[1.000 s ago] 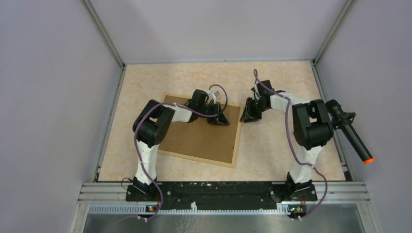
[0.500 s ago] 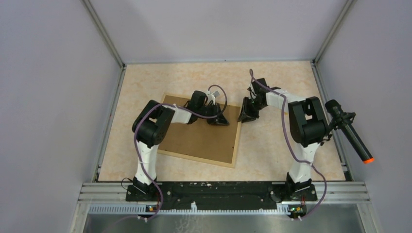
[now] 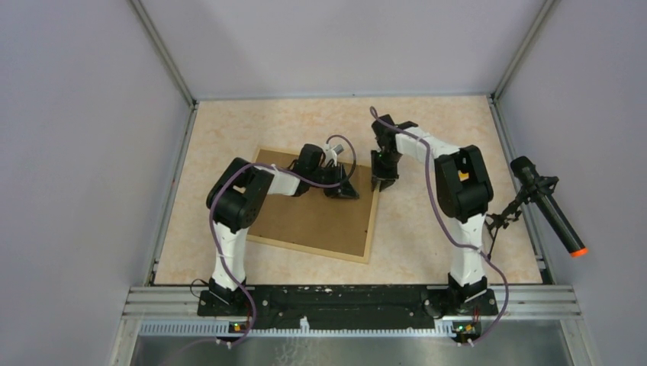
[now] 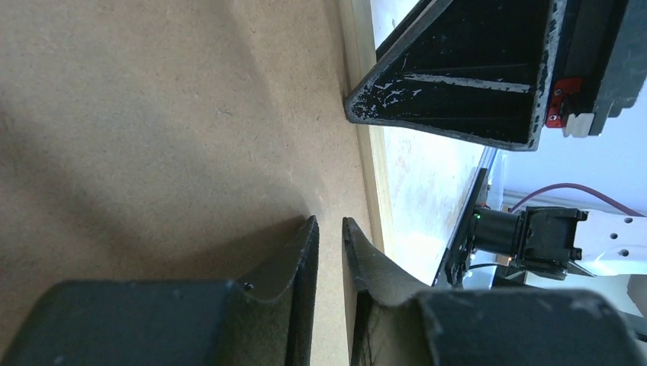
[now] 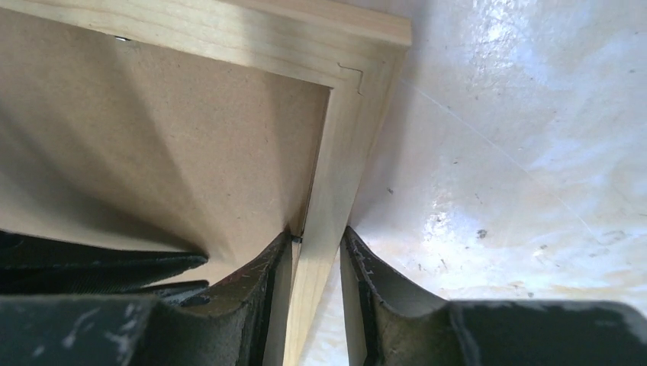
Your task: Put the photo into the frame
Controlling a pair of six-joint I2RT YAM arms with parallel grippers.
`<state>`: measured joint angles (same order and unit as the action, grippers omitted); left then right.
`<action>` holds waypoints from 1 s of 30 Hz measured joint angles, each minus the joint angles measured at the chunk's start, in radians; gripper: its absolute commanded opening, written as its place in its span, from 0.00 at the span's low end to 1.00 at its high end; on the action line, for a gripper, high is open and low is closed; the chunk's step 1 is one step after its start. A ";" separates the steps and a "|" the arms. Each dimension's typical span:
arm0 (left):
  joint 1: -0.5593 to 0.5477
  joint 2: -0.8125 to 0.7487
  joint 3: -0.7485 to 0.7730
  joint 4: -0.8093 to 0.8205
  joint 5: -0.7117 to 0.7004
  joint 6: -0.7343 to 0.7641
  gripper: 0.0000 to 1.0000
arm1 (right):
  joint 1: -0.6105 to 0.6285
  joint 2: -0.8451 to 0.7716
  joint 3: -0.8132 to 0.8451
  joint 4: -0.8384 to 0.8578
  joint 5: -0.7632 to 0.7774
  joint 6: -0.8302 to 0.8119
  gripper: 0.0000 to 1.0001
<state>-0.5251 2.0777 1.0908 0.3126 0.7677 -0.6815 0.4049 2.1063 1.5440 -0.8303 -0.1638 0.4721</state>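
Frame (image 3: 313, 217): lying back-up on table (image 3: 427, 229); photo not visible.
Right gripper (image 5: 317, 236): part open, astride frame's right rail near its far corner.
Left gripper (image 4: 328, 223): nearly closed, empty, tips on frame just inside that rail.
Step, judged: closing up; next move needs a firm rail grip.

The top camera sits high above and behind the arm bases. It looks down and forward over the whole table (image 3: 427, 221), far enough off to take in both arms and the frame (image 3: 305, 221) entire.

The left wrist camera rides just behind the left gripper (image 4: 328, 223), very close over the frame's brown back. It faces across the board to the frame's right rail, with the right gripper (image 4: 458, 84) just beyond.

The right wrist camera peers past its own fingertips, close over the frame's far right corner, the left gripper's dark edge at lower left.

All three views share that stretch of right rail.
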 measured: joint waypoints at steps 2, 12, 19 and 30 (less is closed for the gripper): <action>0.000 -0.001 -0.001 -0.002 0.000 0.000 0.24 | 0.028 0.035 0.065 -0.069 0.060 -0.008 0.30; -0.001 -0.021 -0.001 -0.062 -0.002 0.014 0.31 | 0.095 0.085 0.193 -0.185 0.182 -0.061 0.52; -0.010 -0.140 0.005 -0.278 -0.050 0.081 0.63 | 0.050 0.052 0.170 -0.064 0.079 -0.129 0.78; -0.223 -0.749 -0.391 -0.510 -0.307 -0.149 0.76 | -0.047 0.035 0.254 0.138 0.028 -0.341 0.78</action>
<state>-0.7479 1.3289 0.6994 -0.1974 0.4610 -0.8303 0.3576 2.1418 1.7985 -0.6926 -0.1360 0.1310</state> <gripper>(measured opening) 0.714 0.792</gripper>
